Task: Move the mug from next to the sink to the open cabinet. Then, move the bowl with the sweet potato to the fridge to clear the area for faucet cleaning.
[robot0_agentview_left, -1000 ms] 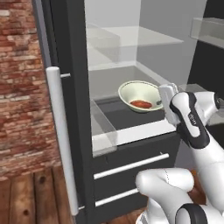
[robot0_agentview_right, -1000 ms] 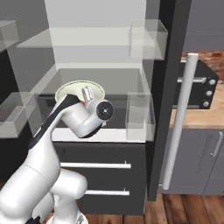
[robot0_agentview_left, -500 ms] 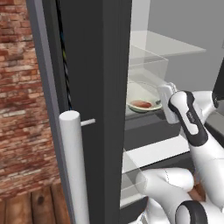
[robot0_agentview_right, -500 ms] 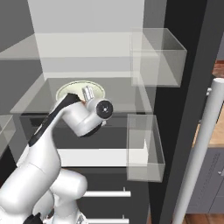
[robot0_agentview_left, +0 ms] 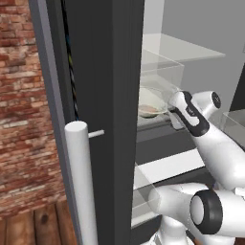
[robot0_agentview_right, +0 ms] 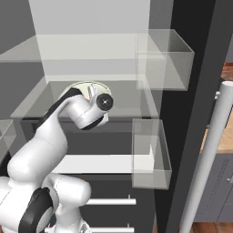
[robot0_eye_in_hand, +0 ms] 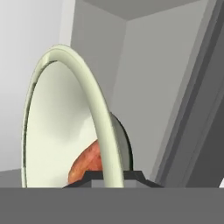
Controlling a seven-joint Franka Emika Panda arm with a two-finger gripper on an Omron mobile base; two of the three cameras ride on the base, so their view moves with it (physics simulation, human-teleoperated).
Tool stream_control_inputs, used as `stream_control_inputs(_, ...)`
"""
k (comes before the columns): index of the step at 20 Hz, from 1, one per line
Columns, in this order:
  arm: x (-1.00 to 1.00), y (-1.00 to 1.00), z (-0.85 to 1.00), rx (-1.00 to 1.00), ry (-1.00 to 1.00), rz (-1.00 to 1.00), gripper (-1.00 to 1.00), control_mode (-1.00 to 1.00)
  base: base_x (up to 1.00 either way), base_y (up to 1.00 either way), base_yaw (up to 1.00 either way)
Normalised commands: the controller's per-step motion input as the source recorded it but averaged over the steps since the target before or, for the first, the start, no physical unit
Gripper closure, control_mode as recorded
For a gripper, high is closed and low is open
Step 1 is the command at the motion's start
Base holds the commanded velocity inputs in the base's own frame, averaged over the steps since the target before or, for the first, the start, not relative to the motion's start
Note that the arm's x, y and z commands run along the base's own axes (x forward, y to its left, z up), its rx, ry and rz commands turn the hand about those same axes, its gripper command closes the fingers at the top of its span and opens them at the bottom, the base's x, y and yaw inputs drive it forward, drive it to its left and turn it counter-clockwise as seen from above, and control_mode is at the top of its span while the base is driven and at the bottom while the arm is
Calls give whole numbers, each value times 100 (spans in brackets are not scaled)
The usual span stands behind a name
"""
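Hand view puts us right at the bowl [robot0_eye_in_hand: 65, 118]: its pale rim runs up from between the two dark finger tips, so we read the jaws [robot0_eye_in_hand: 114, 174] as clenched on that rim, with the sweet potato [robot0_eye_in_hand: 87, 166] lying inside, low against the wall. In the left base view we see the bowl [robot0_agentview_left: 152, 103] already within the fridge [robot0_agentview_left: 110, 95], over the glass shelf [robot0_agentview_left: 186, 50] level where the arm reaches in, near the shelf's front edge. From the right base view the bowl [robot0_agentview_right: 86, 86] peeks out behind the wrist, toward the left half of that shelf.

We judge the second half of the task as nearly done: the bowl is inside the fridge, and what seems left is to set it down, let go and draw the arm out. Of the mug and the cabinet we can say nothing from here.

Hard to make out: whether the bowl's base already rests on the shelf or hangs just above it. The fridge door blocks much of the left base view, and the wrist covers most of the bowl in the right base view.
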Motion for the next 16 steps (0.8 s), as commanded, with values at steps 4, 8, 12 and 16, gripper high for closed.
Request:
stream_control_inputs(4, 29, 1, -32, -2, 0, -2, 100, -100, 0, 0, 0)
stream_control_inputs(8, 52, 8, -7, -3, 0, -5, 100, -100, 0, 0, 0)
stream_control_inputs(12, 46, 0, 16, 0, 6, -6, 100, -100, 0, 0, 0)
stream_control_inputs(16, 51, 3, 22, 0, 13, -8, 100, -100, 0, 0, 0)
